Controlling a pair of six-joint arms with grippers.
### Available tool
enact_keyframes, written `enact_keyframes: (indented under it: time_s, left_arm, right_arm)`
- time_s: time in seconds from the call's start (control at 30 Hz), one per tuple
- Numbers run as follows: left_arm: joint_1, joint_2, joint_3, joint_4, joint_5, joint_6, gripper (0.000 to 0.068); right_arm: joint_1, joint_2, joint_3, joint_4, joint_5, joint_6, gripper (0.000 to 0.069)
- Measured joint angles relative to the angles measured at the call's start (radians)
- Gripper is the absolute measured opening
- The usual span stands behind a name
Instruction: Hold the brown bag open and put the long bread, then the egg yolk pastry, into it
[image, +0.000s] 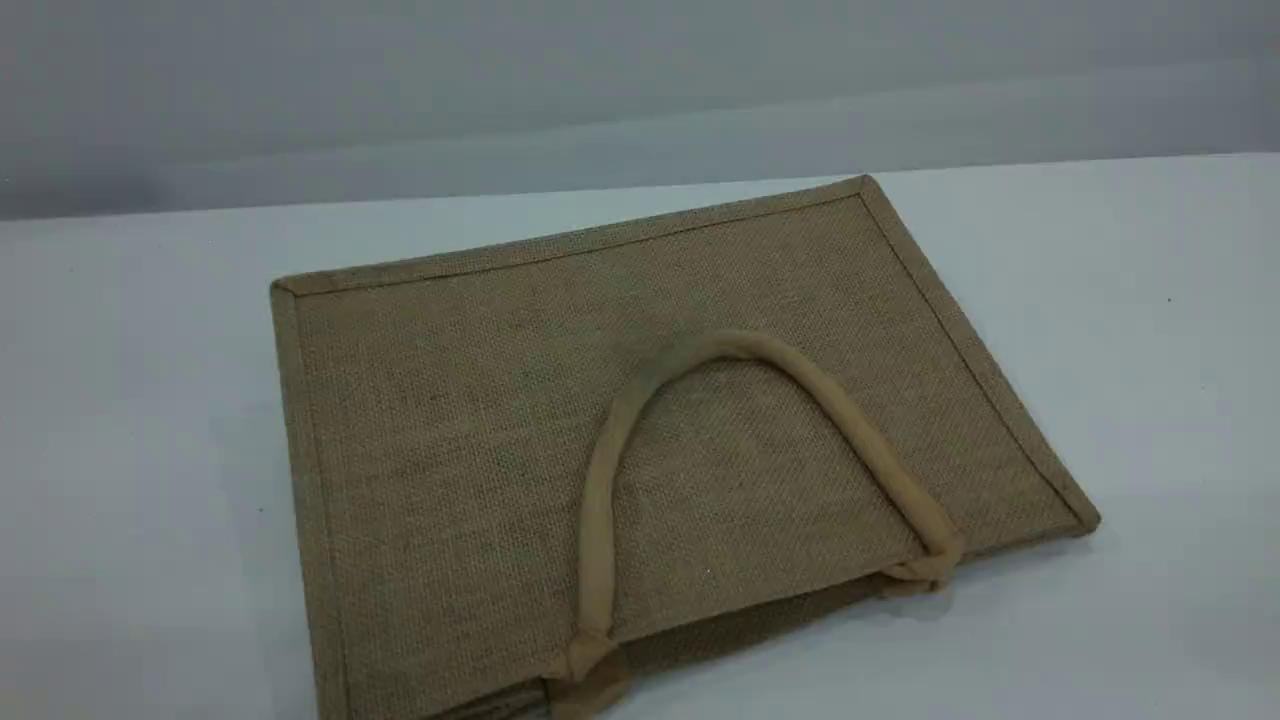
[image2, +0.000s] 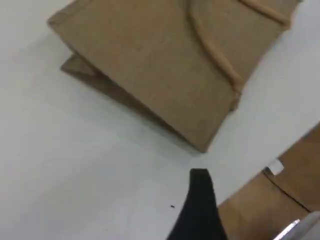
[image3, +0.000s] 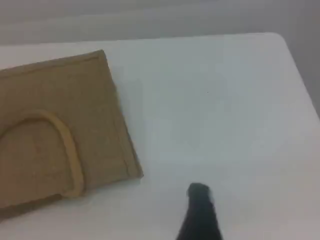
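Note:
The brown bag (image: 480, 420) lies flat on the white table, its mouth side toward the near edge of the scene view. One looped handle (image: 740, 347) is folded back over its top face. No arm shows in the scene view. In the left wrist view a single black fingertip (image2: 200, 177) hovers over bare table, apart from a corner of the bag (image2: 150, 65). In the right wrist view a black fingertip (image3: 198, 192) hangs over bare table to the right of the bag (image3: 90, 100). Nothing is in either gripper. The long bread and the egg yolk pastry are out of view.
The white table (image: 1150, 350) stretches around the bag, with a grey wall behind it. Its rounded far corner (image3: 280, 37) shows in the right wrist view. Beyond the table edge in the left wrist view is a brown surface (image2: 265, 205) with a small white piece on it.

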Motion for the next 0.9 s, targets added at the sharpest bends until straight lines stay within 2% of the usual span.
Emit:
enact_keyframes:
  time_s: [0.07,0.4,0.5,0.6,0.77,0.9]
  left_arm:
    - [0.064,0.0,0.0,0.0,0.0,0.0,0.0519]
    - [0.494,0.0,0.0,0.0,-0.002,0.001,0.0519]
    - [0.592,0.0,0.0,0.0,-0.002,0.001,0.0519]
    - [0.667,0.0,0.0,0.0,-0.002,0.001,0.0519]
    - [0.757,0.0,0.0,0.007,-0.002,0.01,0.0519]
    - [0.785,-0.014,0.0,0.018,-0.025,-0.003,0.0519]
  right_arm:
    - [0.0,0.0,0.0,0.0,-0.001,0.0,0.0479]
    - [0.0,0.0,0.0,0.0,-0.001,0.0,0.0479]
    - [0.0,0.0,0.0,0.0,-0.001,0.0,0.0479]
    - [0.0,0.0,0.0,0.0,-0.001,0.0,0.0479]
    - [0.0,0.0,0.0,0.0,-0.001,0.0,0.0479]
    - [0.0,0.0,0.0,0.0,-0.001,0.0,0.0479]
